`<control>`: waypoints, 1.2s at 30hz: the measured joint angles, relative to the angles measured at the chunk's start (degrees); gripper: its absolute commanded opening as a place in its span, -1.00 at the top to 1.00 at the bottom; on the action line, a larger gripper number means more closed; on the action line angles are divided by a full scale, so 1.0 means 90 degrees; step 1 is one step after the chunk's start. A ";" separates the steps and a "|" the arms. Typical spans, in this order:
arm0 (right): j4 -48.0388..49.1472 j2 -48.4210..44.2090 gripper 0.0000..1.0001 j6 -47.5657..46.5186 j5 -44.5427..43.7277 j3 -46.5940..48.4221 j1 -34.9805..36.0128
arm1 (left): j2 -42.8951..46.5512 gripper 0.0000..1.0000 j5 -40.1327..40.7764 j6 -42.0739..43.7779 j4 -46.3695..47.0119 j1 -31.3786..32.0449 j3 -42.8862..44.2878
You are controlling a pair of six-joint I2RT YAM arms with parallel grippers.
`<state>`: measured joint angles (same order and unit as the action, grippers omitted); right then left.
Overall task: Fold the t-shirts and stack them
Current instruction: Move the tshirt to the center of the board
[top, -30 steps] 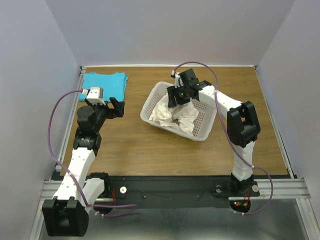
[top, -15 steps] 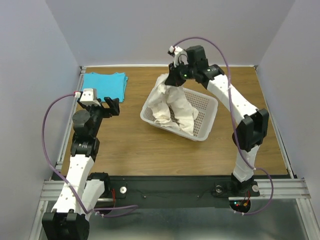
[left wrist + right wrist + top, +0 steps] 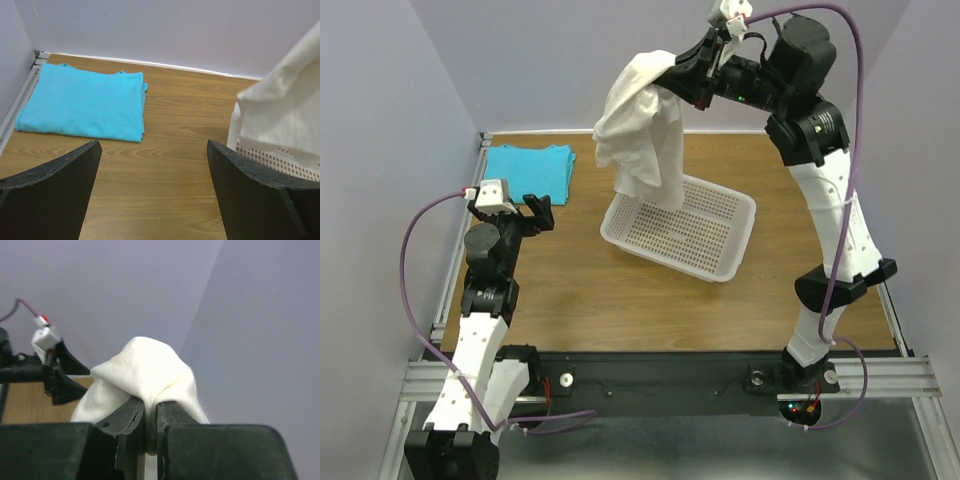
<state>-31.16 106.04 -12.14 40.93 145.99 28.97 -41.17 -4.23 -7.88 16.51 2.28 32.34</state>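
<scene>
The cream t-shirt [image 3: 642, 130] hangs in the air above the white basket [image 3: 720, 246], bunched and pinched at its top by my right gripper [image 3: 680, 75], which is shut on it. In the right wrist view the cream t-shirt [image 3: 142, 372] bulges over the closed jaws of that gripper [image 3: 150, 412]. The turquoise t-shirt [image 3: 528, 168] lies folded flat at the table's far left corner; in the left wrist view it [image 3: 82, 104] lies ahead. My left gripper [image 3: 532, 210] stands open above the bare wood just in front of it, its fingers [image 3: 55, 195] wide apart with nothing between them.
The perforated basket [image 3: 272, 159] sits in the middle of the table with its floor showing, right of my left gripper. Grey walls close in the back and sides. A metal rail [image 3: 455, 270] runs along the table's left edge.
My right gripper shut on the cream t-shirt inside the basket and lifted it high up and back, out of the basket. The left arm drew slightly to the left.
</scene>
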 measured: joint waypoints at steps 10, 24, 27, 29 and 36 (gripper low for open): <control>0.2533 -0.0131 0.99 0.2548 0.0457 0.0877 0.0442 | 0.0104 -0.97 0.0153 0.0015 -0.0002 0.0000 0.0000; 0.3716 -0.0631 0.99 0.4376 0.0874 -0.0617 0.0716 | 0.0517 -0.97 0.0928 0.0017 -0.0092 0.0000 -0.0002; 0.3378 -0.0736 0.99 0.4163 0.1008 -0.1445 0.0988 | 0.0546 -0.97 0.0981 0.0017 -0.0095 0.0000 0.0000; 0.3045 -0.0772 0.99 0.3876 0.1078 -0.1974 0.1202 | 0.0549 -0.97 0.0988 0.0017 -0.0097 0.0000 -0.0002; 0.1404 -0.1013 0.99 0.2072 0.1032 -0.4129 0.2045 | 0.0549 -0.97 0.0984 0.0019 -0.0100 0.0000 -0.0002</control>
<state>-18.52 96.92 6.50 50.22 108.84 47.37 -36.23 4.62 -7.70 15.62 2.28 32.32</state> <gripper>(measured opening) 0.111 0.986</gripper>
